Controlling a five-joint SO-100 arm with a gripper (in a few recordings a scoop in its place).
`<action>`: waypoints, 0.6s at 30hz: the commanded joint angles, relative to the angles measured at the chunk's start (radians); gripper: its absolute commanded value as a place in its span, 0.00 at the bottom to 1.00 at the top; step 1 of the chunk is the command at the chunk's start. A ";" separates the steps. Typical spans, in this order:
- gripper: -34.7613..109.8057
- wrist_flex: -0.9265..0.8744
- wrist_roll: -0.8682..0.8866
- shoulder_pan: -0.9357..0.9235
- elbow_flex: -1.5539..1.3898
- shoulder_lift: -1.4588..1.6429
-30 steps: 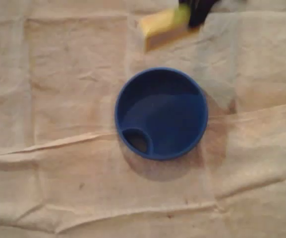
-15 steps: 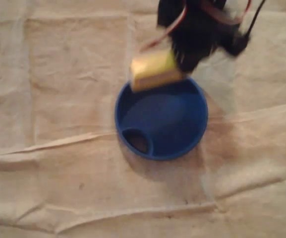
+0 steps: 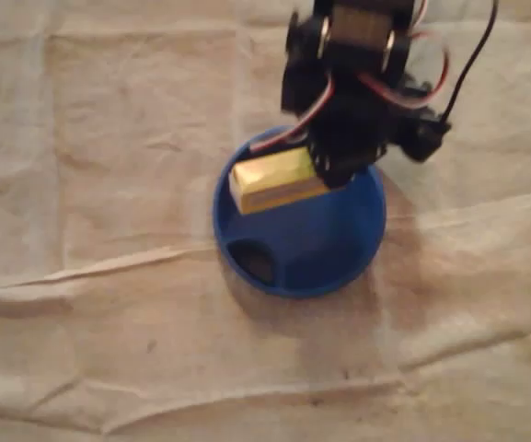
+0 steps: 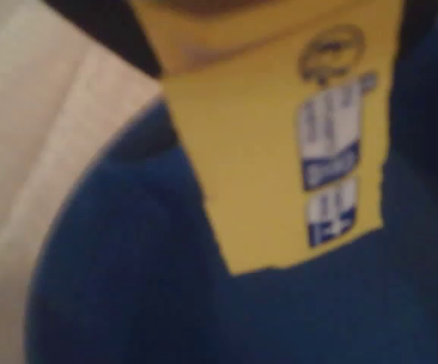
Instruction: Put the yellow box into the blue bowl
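Observation:
The yellow box (image 3: 276, 180) hangs over the upper left part of the blue bowl (image 3: 329, 249) in the overhead view, held at its right end by my black gripper (image 3: 325, 170), which is shut on it. The arm reaches in from the top edge. In the wrist view the yellow box (image 4: 279, 129), with a blue and white label, runs down from the top, and the blue bowl (image 4: 127, 280) lies right under it. The bowl has a small round hollow at its lower left rim (image 3: 254, 261).
A creased beige cloth (image 3: 109, 276) covers the whole table around the bowl. Red and black cables (image 3: 458, 64) loop off the arm at the top right.
The arm has come down from the top edge, carrying the yellow box from above the bowl's far rim to over the bowl's inside.

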State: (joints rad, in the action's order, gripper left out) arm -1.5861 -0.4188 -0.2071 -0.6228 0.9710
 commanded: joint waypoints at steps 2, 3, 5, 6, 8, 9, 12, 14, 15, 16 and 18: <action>0.24 0.014 0.011 -0.002 0.100 -0.009; 0.24 0.014 0.008 -0.002 0.103 -0.017; 0.24 0.014 0.000 -0.003 0.110 -0.028; 0.24 0.014 -0.002 -0.002 0.112 -0.029; 0.24 0.014 -0.003 0.000 0.112 -0.029; 0.25 0.014 -0.003 0.002 0.112 -0.028; 0.27 0.014 -0.002 0.000 0.112 -0.025; 0.31 0.012 -0.003 -0.002 0.112 -0.023; 0.33 0.009 -0.003 -0.002 0.112 -0.023; 0.35 0.006 -0.003 -0.002 0.112 -0.023; 0.38 0.000 -0.003 -0.003 0.112 -0.023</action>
State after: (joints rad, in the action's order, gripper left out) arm -1.5861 -0.4188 -0.2071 -0.5844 0.9020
